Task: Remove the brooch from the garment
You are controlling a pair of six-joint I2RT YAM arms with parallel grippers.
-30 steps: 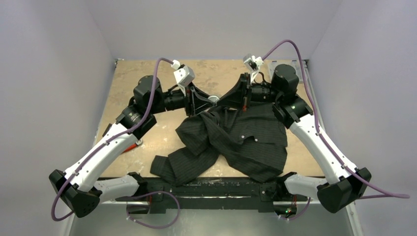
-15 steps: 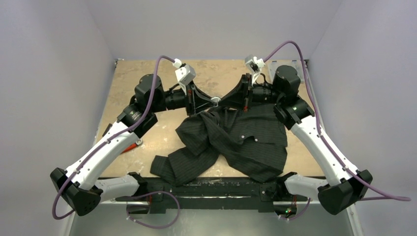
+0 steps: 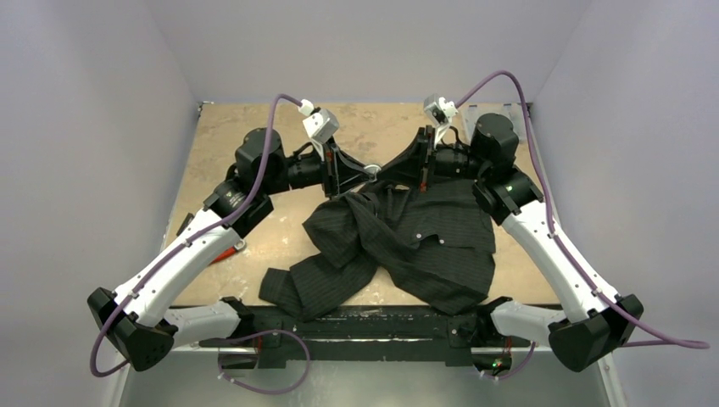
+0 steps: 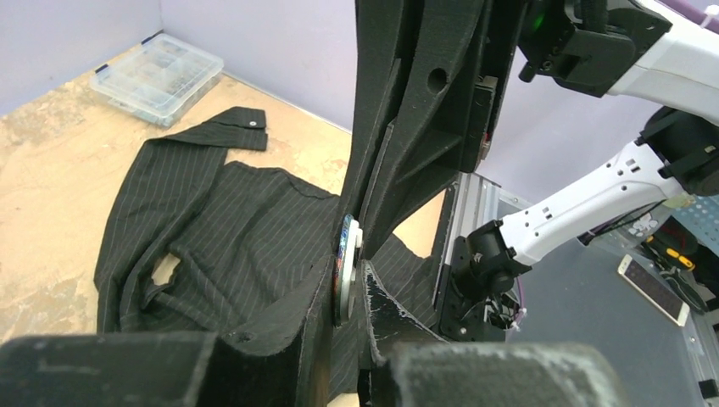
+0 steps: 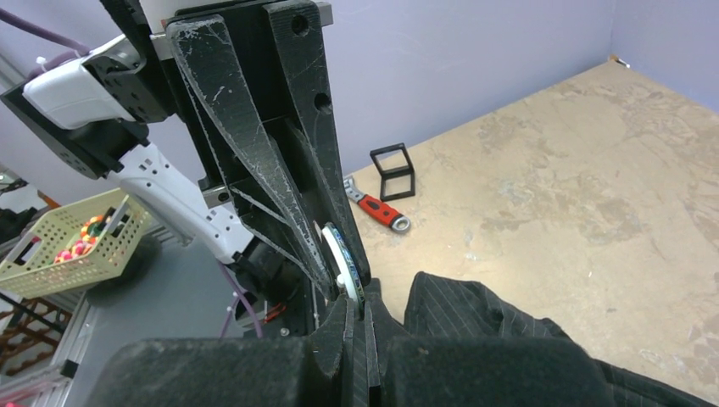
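The black pinstriped garment (image 3: 407,237) lies crumpled on the table. My right gripper (image 3: 386,175) is shut on the brooch. My left gripper (image 3: 363,173) meets it tip to tip and is shut on the brooch (image 3: 371,170). The brooch is a round silver-white disc seen edge-on between the left fingers (image 4: 346,263), and it also shows in the right wrist view (image 5: 342,261). The garment spreads below in the left wrist view (image 4: 220,229).
A clear plastic organiser box (image 4: 157,76) sits at the table's far right corner. A red-handled tool (image 5: 381,210) and a small black frame (image 5: 392,171) lie on the left side of the table. A yellow basket (image 5: 72,242) stands off the table.
The left wrist has shifted slightly to the right. Both grippers stay closed at the same meeting point, and the garment has not moved.
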